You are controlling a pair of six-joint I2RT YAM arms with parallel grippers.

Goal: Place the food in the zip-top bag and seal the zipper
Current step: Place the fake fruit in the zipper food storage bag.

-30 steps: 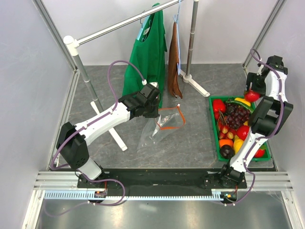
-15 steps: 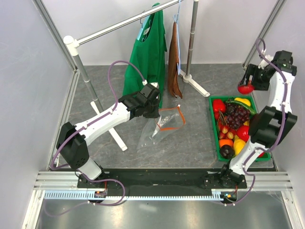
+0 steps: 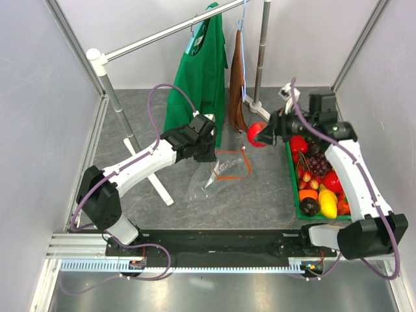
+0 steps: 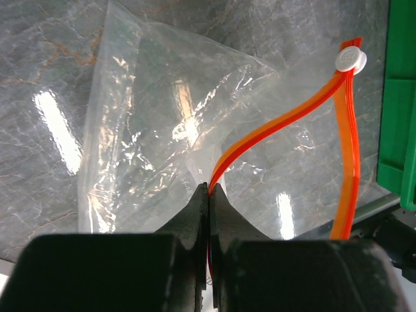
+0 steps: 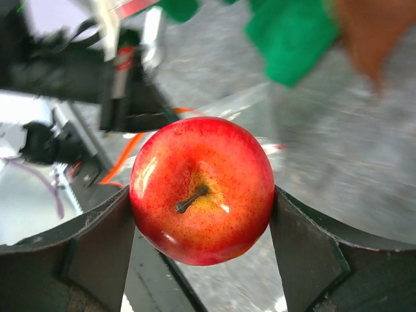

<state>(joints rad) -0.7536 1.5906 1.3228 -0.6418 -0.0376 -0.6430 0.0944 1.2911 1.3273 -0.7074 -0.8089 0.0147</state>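
Observation:
My right gripper (image 3: 260, 135) is shut on a red apple (image 3: 256, 134), held in the air to the right of the bag's mouth; it fills the right wrist view (image 5: 201, 188). The clear zip-top bag (image 3: 214, 174) lies mid-table. Its orange-red zipper (image 3: 233, 164) forms an open loop, with a whitish tab (image 4: 350, 58) at one end. My left gripper (image 3: 207, 153) is shut on the zipper strip (image 4: 273, 130), pinching one lip of the mouth (image 4: 209, 188). More fruit, with dark purple grapes (image 3: 318, 162) and a dark maroon fruit (image 3: 309, 206), lies in the green tray.
A green tray (image 3: 291, 170) stands at the right. A green garment (image 3: 198, 75) and a brown cloth (image 3: 238, 84) hang from a metal rail (image 3: 169, 29) at the back. The rail's white foot (image 3: 266, 114) lies behind the apple.
My right arm has swung left from above the tray's far corner, carrying the apple to a spot beside the bag's mouth. The left gripper has kept its hold on the zipper.

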